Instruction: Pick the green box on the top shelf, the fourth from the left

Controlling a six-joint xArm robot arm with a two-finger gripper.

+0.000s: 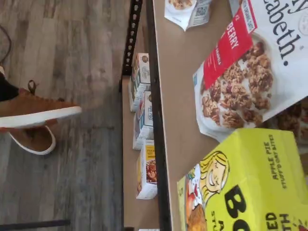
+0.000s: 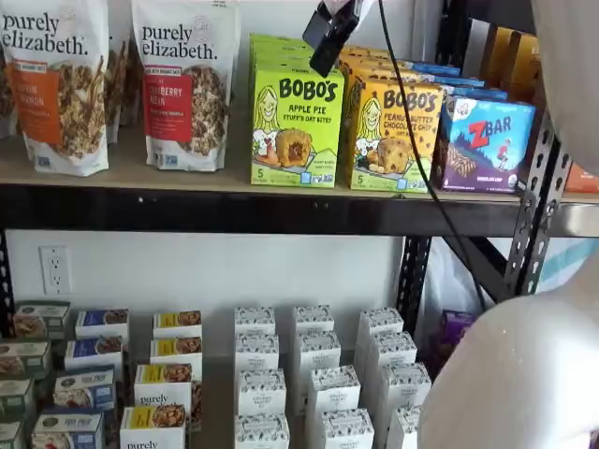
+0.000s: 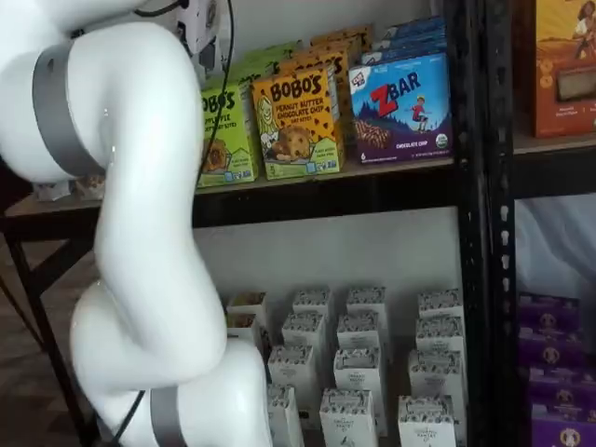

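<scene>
The green box (image 2: 296, 122) stands upright at the front of a row of alike cartons on the top shelf (image 2: 140, 178), between a purely elizabeth bag and the orange Bobo's box (image 2: 393, 131). It also shows in a shelf view (image 3: 230, 130), partly behind my arm, and fills a corner of the wrist view (image 1: 250, 187). My gripper (image 2: 328, 45) hangs from the view's top edge, just above the green box's upper right corner and apart from it. Its black fingers show as one dark shape with no clear gap. Nothing is held.
A blue ZBar box (image 2: 485, 142) stands right of the orange box. Purely elizabeth granola bags (image 2: 182, 84) stand to the left. A black upright (image 2: 533, 215) and my white arm (image 3: 140, 233) are close by. Small cartons (image 2: 318, 383) fill the lower shelf. A brown shoe (image 1: 36, 110) is on the floor.
</scene>
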